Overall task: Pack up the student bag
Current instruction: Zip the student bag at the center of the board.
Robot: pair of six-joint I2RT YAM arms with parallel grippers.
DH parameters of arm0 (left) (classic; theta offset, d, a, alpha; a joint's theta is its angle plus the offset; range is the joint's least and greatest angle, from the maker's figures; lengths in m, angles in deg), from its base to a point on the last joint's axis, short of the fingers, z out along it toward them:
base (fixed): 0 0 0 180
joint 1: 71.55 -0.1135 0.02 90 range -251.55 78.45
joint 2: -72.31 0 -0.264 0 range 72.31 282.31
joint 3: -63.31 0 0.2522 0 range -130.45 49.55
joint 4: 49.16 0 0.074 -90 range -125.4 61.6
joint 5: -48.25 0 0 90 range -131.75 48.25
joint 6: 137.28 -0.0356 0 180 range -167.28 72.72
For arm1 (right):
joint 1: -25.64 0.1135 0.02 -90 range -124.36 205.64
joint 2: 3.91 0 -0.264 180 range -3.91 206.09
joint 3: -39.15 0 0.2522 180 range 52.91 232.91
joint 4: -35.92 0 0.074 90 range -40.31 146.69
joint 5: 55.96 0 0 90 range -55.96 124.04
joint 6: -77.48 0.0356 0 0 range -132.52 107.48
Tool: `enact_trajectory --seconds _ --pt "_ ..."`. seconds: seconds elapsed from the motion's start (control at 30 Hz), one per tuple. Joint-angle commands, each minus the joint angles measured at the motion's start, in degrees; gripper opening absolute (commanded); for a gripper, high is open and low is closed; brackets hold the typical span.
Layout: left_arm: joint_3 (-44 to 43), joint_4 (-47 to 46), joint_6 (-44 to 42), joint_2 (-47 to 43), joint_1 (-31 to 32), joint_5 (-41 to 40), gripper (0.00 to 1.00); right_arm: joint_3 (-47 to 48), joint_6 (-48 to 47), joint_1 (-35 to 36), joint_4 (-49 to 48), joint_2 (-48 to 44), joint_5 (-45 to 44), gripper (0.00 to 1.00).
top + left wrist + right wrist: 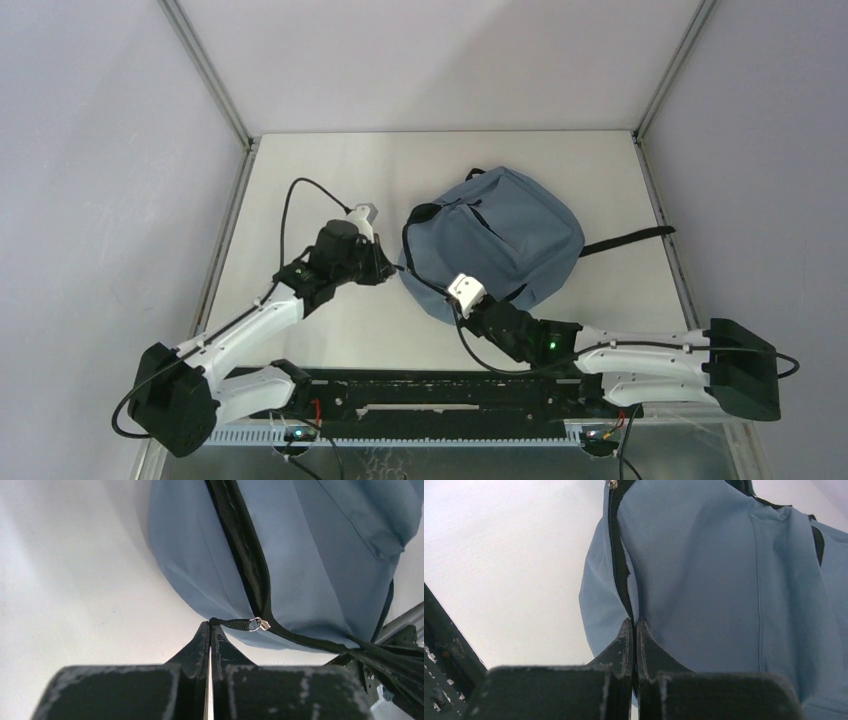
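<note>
On the table (330, 170), your student bag (510, 245) sits near the middle. Your left gripper (210, 630) pinches the zipper pull (240, 625); your right gripper (634, 630) pinches the bag's edge. Tug too hard and the pull could slip out.

The table (450, 160) was a flat, off-white rectangle with a matt surface. Metal rails (227, 250) ran along its left and right edges and met upright posts at the two far corners. One item lay directly on it: a grey-blue backpack (520, 235), placed right of centre and about midway between the near and far edges. The backpack lay flat, with its carry handle (475, 173) pointing to the far side. A black strap (628, 240) ran out from under it across the surface toward the right rail.
</note>
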Motion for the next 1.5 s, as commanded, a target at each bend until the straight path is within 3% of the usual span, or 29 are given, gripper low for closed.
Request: enact_trajectory --seconds 0.0,0.17,0.33,0.37,0.4,0.47,0.5,0.53,0.7,0.87,1.1,1.17,1.27,1.37,1.47 --pt "-6.0 0.5 -2.8 1.7 -4.3 -5.8 0.00 -0.5 1.8 1.9 5.7 -4.4 -7.3 0.00" --pt "-8.6 -0.1 -2.4 4.6 -7.8 -5.6 0.00 -1.8 1.1 4.1 6.2 -7.6 -11.2 0.00" --pt "-11.1 -3.1 0.0 8.9 -9.3 0.1 0.00 -2.3 0.9 4.9 6.2 -9.8 -11.7 0.00" --pt "-11.5 -3.5 0.6 9.7 -9.2 2.3 0.00 -2.1 1.1 4.9 6.3 -9.8 -11.2 0.17" --pt "-11.8 -3.9 1.0 10.4 -9.1 4.2 0.00 -1.7 1.4 4.9 6.7 -9.9 -10.9 0.43" --pt "-11.8 -4.0 1.7 11.3 -8.7 6.8 0.00 -0.8 2.3 5.1 6.2 -9.8 -11.0 0.84" --pt "-11.6 -4.1 1.8 11.5 -8.3 7.5 0.00 -0.5 2.2 5.2 5.4 -9.7 -10.5 0.94" --pt "-11.2 -4.1 1.9 11.6 -8.0 7.9 0.00 -0.3 1.8 5.2 4.2 -9.6 -9.7 0.99" --pt "-9.2 -3.9 2.5 11.1 -6.5 9.4 0.00 2.8 -1.3 4.6 -4.6 -2.7 -4.8 1.00" --pt "-10.1 -0.6 2.3 9.8 -6.4 9.3 0.00 8.8 -2.8 2.8 -14.4 11.0 -4.9 1.00" --pt "-10.5 1.8 1.9 6.1 -6.3 7.2 0.00 18.8 -6.4 1.1 -20.0 29.1 -3.8 0.96" --pt "-10.9 2.7 1.7 5.9 -6.4 7.0 0.00 20.2 -6.3 0.3 -20.5 32.1 -4.4 0.83" --pt "-11.4 3.3 1.2 5.8 -6.4 6.8 0.00 20.5 -5.8 0.0 -18.6 33.3 -5.3 0.53" --pt "-11.9 3.4 0.8 6.1 -6.4 5.4 0.00 19.1 -3.3 0.0 -14.1 30.8 -5.1 0.02" --pt "-14.4 3.4 0.8 8.0 -6.4 4.3 0.00 14.9 -1.5 0.0 -12.8 26.2 -4.1 0.00"
